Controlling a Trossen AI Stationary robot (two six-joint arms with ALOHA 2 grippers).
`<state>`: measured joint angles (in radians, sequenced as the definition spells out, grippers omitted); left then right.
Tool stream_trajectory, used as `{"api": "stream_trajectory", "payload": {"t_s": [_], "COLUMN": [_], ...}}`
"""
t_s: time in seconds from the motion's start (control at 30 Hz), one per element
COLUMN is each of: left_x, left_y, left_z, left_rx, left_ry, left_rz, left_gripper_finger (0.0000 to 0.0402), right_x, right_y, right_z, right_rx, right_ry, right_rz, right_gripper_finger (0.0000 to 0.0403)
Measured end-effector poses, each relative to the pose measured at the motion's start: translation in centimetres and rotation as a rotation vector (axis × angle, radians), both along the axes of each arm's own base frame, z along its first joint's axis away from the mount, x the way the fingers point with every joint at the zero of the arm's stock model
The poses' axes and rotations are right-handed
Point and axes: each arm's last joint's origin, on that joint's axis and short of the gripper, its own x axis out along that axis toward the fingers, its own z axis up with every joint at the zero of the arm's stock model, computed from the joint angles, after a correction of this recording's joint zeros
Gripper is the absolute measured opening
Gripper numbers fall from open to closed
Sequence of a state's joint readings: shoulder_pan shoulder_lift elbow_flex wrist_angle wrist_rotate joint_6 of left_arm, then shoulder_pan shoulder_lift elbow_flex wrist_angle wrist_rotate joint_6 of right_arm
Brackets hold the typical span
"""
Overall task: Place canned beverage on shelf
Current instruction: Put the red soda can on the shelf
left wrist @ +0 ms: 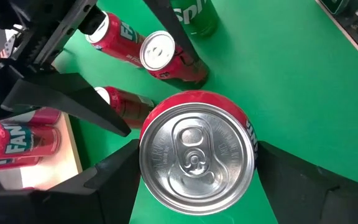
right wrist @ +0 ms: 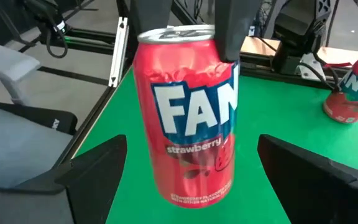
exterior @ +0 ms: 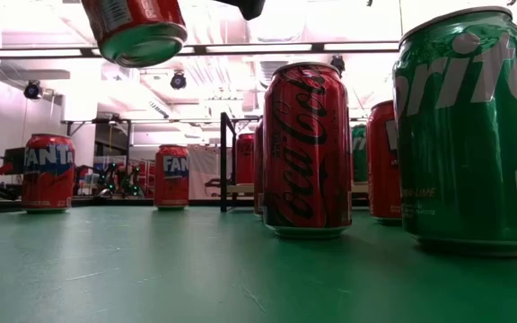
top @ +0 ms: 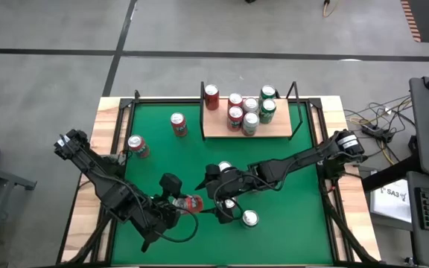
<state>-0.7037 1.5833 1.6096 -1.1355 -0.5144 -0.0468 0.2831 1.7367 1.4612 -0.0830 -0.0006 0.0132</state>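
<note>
Right wrist view: red Fanta can (right wrist: 191,112) (strawberry), unopened.

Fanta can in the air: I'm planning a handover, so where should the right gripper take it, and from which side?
Take the can by its lower wall, coming in level from the side. It hangs tilted, and the left gripper, reaching down from above, pinches its upper part, leaving the lower half bare. The open right gripper faces it.
</note>
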Motion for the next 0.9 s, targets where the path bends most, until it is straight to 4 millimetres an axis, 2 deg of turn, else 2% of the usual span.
{"api": "stream_trajectory", "payload": {"t_s": [0.23, 0.47, 0.6, 0.73, 0.9], "left_x": [0.4, 1.1, 1.4, 1.5, 1.5], "left_y": [0.3, 0.9, 1.3, 1.4, 1.5], "left_z": [0.1, 0.2, 0.2, 0.2, 0.2], "left_rx": [0.001, 0.022, 0.025, 0.033, 0.035], "left_ry": [-0.019, -0.043, -0.042, -0.04, -0.038], "left_rz": [0.009, 0.022, 0.031, 0.021, 0.022], "left_gripper_finger": [0.0272, 0.0272, 0.0272, 0.0272, 0.0273], "right_x": [0.3, 1.3, 1.5, 1.6, 1.7], "right_y": [-0.2, -0.3, -0.3, -0.5, -0.8], "right_z": [-0.1, -2.2, -2.3, -2.1, -2.1], "right_rx": [-0.006, -0.036, -0.049, -0.057, -0.062], "right_ry": [-0.015, 0.027, 0.009, -0.009, -0.011], "right_rz": [-0.001, -0.001, 0.001, 0.005, 0.003], "right_gripper_finger": [0.0354, 0.0354, 0.0349, 0.0329, 0.0284]}}
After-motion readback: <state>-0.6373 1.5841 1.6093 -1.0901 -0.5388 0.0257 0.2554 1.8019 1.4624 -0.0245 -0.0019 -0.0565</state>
